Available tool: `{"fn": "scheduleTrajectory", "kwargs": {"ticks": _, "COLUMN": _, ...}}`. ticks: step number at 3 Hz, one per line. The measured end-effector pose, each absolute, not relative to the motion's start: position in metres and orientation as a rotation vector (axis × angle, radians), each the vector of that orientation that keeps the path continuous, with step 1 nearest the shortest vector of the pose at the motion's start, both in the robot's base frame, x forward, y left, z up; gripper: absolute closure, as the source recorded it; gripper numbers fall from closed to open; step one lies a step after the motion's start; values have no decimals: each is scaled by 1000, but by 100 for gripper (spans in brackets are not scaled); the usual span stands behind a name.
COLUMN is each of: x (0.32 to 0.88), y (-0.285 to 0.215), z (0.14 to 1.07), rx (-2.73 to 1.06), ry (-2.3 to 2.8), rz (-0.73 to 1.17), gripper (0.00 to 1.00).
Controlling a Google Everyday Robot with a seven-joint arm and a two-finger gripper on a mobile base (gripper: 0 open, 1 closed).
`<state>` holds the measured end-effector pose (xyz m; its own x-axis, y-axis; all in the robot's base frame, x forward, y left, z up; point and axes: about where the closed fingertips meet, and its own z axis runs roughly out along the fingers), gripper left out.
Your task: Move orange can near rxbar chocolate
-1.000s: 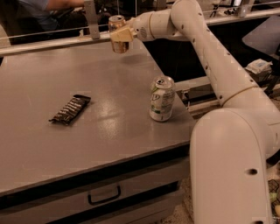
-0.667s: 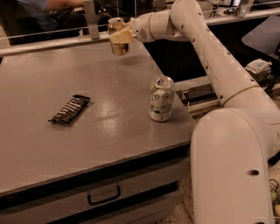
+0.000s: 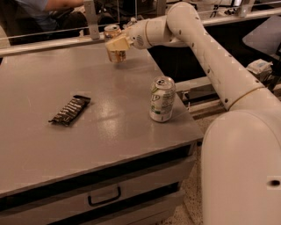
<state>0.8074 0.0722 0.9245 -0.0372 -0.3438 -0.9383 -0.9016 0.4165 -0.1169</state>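
Observation:
The orange can (image 3: 116,54) is at the far side of the grey table (image 3: 109,145), with its silver top (image 3: 111,30) showing. My gripper (image 3: 116,44) is shut on the can's middle, reaching in from the right. The can's base does not touch the table. The rxbar chocolate (image 3: 70,110), a flat dark wrapper with pale lettering, lies on the table's left part, well in front of and left of the can.
A white and green can (image 3: 162,99) stands upright near the table's right edge. A metal rail (image 3: 52,43) runs along the table's far edge, with a person (image 3: 44,9) behind it. A drawer with a handle (image 3: 104,196) is under the table front.
My gripper with the orange can has moved slightly left and toward the near side. The bar and the white and green can have not moved.

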Motion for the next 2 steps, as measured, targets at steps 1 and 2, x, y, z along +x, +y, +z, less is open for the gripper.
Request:
{"fn": "scheduleTrajectory", "kwargs": {"ticks": 1, "x": 803, "y": 80, "z": 911, "rx": -1118, "ry": 1595, "rz": 650, "gripper": 98}}
{"fn": "scheduleTrajectory", "kwargs": {"ticks": 2, "x": 803, "y": 82, "z": 911, "rx": -1122, "ry": 1596, "rz": 654, "gripper": 75}}
